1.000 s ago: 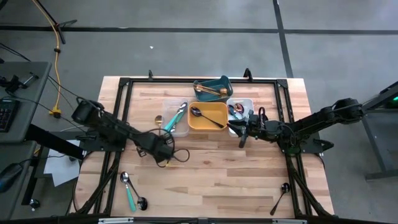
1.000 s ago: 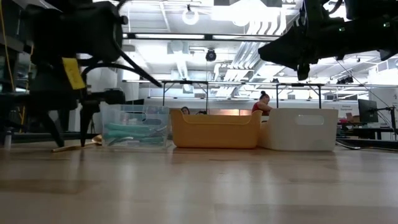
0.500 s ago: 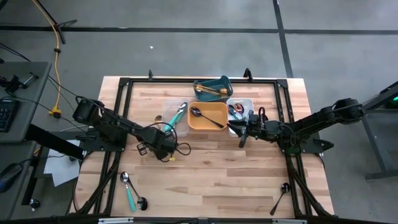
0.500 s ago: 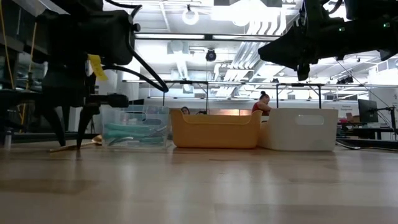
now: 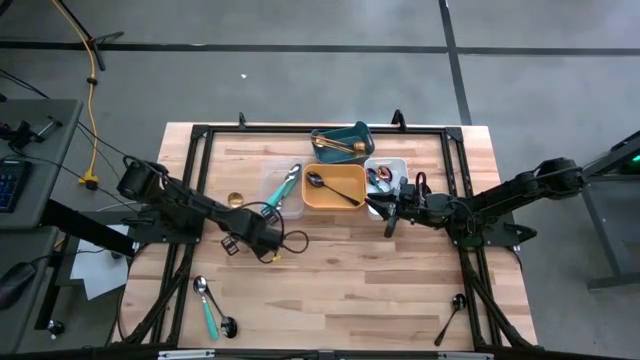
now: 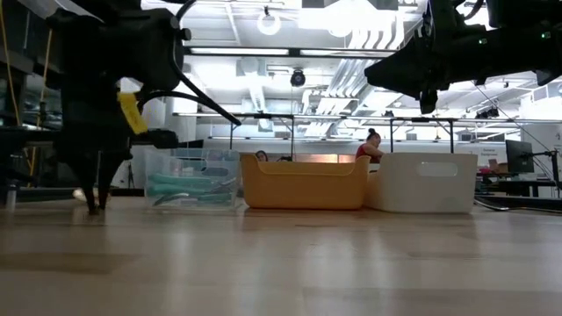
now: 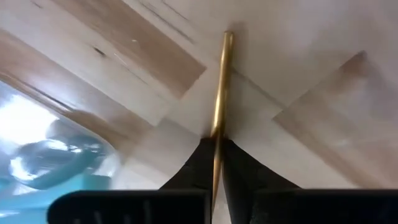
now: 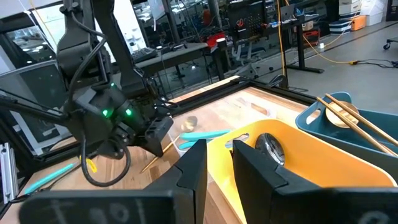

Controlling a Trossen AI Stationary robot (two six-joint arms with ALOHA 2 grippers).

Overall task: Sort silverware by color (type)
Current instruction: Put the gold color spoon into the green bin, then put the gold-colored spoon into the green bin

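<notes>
The left gripper (image 7: pixel 214 163) sits at about nine o'clock on the table (image 5: pixel 350 275), its fingers pinched tight on the handle of a gold spoon (image 7: pixel 219 93) whose bowl lies just beside the clear tray (image 5: pixel 283 192). The step in hand looks like lifting this gold piece. Next, it likely must travel to the teal tray (image 5: pixel 343 141) at twelve o'clock, where other gold pieces lie. The right gripper (image 8: pixel 214 163) waits over the white tray (image 5: pixel 335 188) at about two o'clock, fingers narrowly apart and holding nothing.
</notes>
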